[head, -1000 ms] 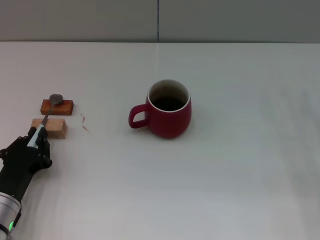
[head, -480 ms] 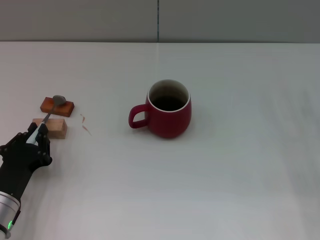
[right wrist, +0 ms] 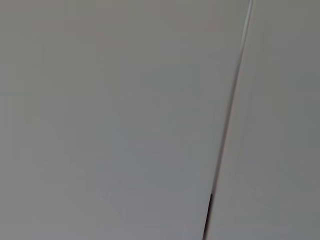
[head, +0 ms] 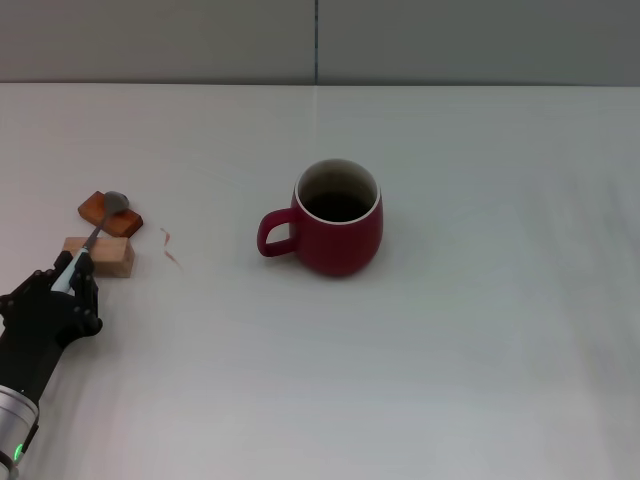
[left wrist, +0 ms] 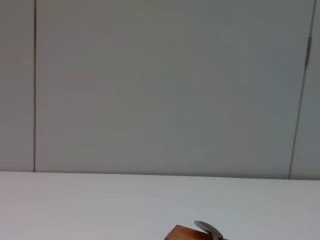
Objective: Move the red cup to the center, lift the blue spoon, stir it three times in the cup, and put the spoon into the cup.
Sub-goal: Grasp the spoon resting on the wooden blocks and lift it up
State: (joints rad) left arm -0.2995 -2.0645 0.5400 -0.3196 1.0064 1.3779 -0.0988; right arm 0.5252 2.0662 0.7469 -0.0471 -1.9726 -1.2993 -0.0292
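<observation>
Near the left edge of the table, in the head view, the left gripper (head: 70, 283) is closed on the pale handle end of the blue spoon (head: 93, 236). Its stem runs forward over a light wooden block (head: 102, 257), and the bowl rests on a reddish block (head: 108, 212). I judge the spoon light, stiff and a little slippery, so the handle is the right place to hold. The red cup (head: 340, 218) stands at the table's middle, well apart from the gripper; it looks heavy and fragile.

The left wrist view shows only the spoon's bowl and the reddish block.

The right wrist view shows no gripper.
</observation>
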